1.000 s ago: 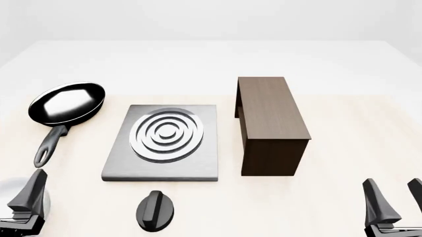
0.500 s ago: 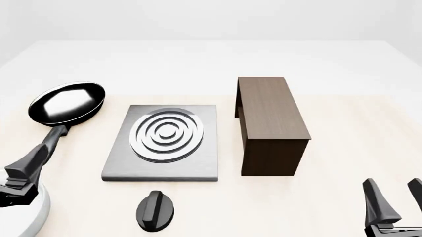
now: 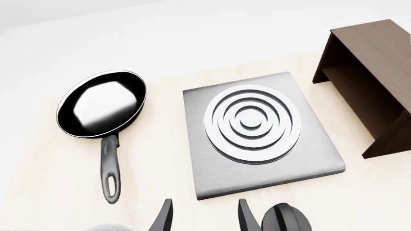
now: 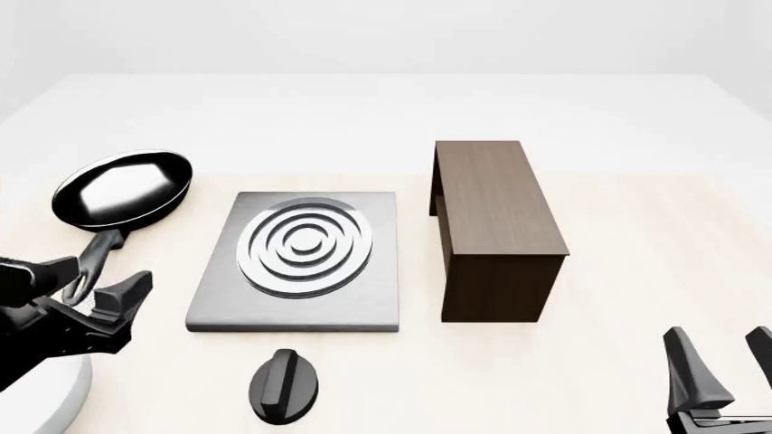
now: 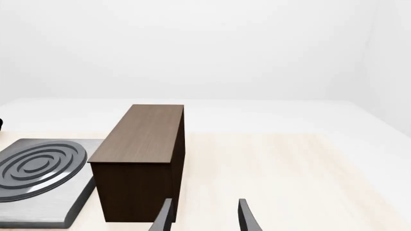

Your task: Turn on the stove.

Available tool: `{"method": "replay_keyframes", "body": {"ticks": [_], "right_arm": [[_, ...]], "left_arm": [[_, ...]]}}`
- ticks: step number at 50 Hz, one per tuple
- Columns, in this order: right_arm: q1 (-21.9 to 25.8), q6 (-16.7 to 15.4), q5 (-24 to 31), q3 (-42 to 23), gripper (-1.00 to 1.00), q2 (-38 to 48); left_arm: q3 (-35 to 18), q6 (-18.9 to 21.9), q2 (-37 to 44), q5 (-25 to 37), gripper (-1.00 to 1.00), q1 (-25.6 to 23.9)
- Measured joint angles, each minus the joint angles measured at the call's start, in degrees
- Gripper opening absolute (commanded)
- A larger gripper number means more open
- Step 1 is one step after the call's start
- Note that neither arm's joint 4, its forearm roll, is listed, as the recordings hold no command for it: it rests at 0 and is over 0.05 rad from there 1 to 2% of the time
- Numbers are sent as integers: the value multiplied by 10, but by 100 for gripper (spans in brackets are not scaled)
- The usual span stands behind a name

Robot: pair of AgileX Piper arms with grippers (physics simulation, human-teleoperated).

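At the middle of the pale table (image 4: 627,298) lies the stove (image 4: 302,307), a flat square grey metal slab with concentric silver burner rings (image 4: 305,246) set into its top. Every other item is placed from this slab. Just in front of the stove's near edge, apart from it, sits the small black round knob (image 4: 286,386) with a raised ridge across it. To the left of the stove and a little farther back rests a black frying pan (image 4: 123,189), its handle reaching toward the near side. To the right of the stove, close beside it but not touching, stands a dark brown wooden cabinet (image 4: 494,226).

Left of the stove, near its front corner and over the pan's handle end, hangs the left gripper (image 4: 94,285), its fingers spread apart with nothing between them; it is clear of the knob. Far to the right of the stove, past the cabinet and at the near edge, the right gripper (image 4: 728,371) points upward, its two fingers also parted and empty.
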Motion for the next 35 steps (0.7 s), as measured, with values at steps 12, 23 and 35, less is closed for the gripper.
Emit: {"method": "replay_keyframes", "body": {"ticks": [12,23,35], "right_arm": [[0,0,0,0,100,0],[0,0,0,0,100,0],[0,0,0,0,100,0]], "left_arm": [[37,2,58,-42,100,-12],[73,6,99,-83,100,-26],[118,6,143,-136,100,-45]]}}
